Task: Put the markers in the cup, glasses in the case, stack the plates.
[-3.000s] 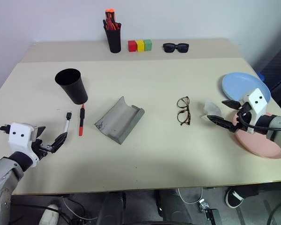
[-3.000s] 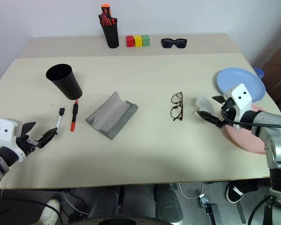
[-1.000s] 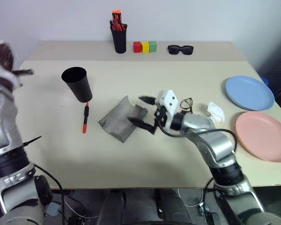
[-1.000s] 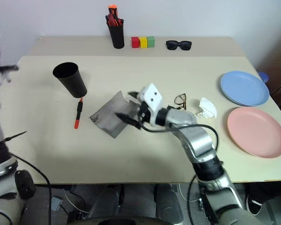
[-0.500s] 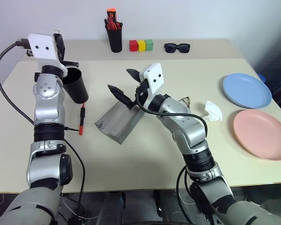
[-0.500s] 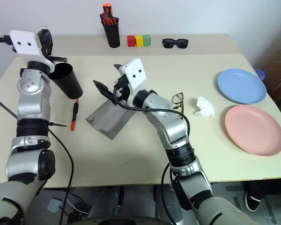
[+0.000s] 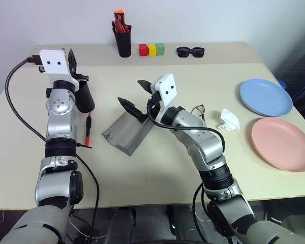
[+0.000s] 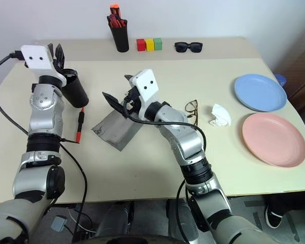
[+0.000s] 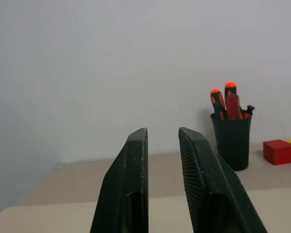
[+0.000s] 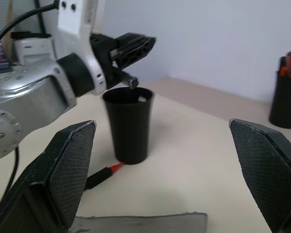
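Trouble could come at the cup (image 10: 129, 124): the left end effector (image 10: 131, 48) sits right above its rim, fingers a narrow gap apart, empty. Any bump could tip it. One red marker (image 7: 88, 129) lies beside the cup. The right end effector (image 7: 137, 96) hangs wide open over the case (image 7: 128, 131), near the cup.

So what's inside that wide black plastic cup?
A white marker end pokes up at the rim of the wide black plastic cup, right under the left pincer. The cup's wall hides anything deeper inside.
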Controlling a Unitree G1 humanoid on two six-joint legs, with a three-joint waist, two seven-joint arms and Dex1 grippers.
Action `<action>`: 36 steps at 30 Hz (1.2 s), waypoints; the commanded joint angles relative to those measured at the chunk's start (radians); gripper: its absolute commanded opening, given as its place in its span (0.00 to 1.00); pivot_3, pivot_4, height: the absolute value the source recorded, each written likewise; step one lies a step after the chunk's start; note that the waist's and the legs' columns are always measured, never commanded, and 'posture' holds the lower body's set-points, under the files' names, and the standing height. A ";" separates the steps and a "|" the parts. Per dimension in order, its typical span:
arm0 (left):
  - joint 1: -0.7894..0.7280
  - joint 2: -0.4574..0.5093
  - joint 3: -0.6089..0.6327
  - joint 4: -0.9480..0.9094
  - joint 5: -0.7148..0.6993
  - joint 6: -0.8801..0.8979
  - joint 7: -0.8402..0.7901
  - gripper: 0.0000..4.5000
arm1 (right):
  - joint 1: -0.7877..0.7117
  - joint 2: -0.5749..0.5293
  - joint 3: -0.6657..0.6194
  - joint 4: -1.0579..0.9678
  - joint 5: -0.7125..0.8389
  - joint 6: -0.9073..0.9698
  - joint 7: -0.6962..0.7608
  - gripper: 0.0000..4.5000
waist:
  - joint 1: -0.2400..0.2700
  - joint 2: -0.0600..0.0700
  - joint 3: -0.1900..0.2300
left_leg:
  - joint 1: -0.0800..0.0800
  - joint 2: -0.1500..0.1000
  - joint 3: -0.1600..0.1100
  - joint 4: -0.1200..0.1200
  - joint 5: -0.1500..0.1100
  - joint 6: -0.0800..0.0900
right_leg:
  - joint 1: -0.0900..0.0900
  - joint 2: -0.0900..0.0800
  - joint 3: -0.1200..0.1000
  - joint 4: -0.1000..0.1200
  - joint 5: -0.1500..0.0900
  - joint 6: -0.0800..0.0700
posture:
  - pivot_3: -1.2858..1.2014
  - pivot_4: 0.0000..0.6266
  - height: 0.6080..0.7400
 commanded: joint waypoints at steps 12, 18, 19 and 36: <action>0.537 0.104 0.129 -0.980 -0.366 0.543 -0.132 0.22 | 0.013 -0.146 -0.083 -0.064 0.030 0.015 0.078 1.00 | -0.001 0.001 0.000 | 0.001 0.000 0.000 -0.001 0.000 0.000 | 0.001 -0.001 0.000 -0.001 0.000 0.000 | 0.52 0.24 1.00; 0.726 0.177 0.123 -1.127 -0.428 0.938 -0.075 0.35 | 0.017 -0.173 -0.077 -0.064 0.037 0.020 0.124 1.00 | -0.003 0.001 0.001 | 0.003 0.001 0.000 0.000 0.000 0.000 | 0.003 0.000 0.001 -0.001 -0.002 -0.004 | 0.52 0.24 1.00; 0.712 0.175 0.112 -1.124 -0.421 1.029 -0.034 0.42 | 0.018 -0.171 -0.071 -0.064 0.037 0.020 0.132 1.00 | -0.002 0.001 0.001 | 0.003 0.001 0.000 0.000 0.000 0.000 | 0.003 0.001 0.001 -0.001 -0.002 -0.004 | 0.52 0.24 1.00; 0.195 0.028 0.018 -0.617 -0.296 1.561 0.106 0.85 | 0.094 -0.132 0.006 -0.144 -0.007 0.024 0.098 1.00 | -0.001 0.000 0.000 | 0.003 0.000 0.000 -0.001 0.000 0.000 | 0.002 0.001 0.000 -0.002 0.000 0.000 | 0.52 0.24 1.00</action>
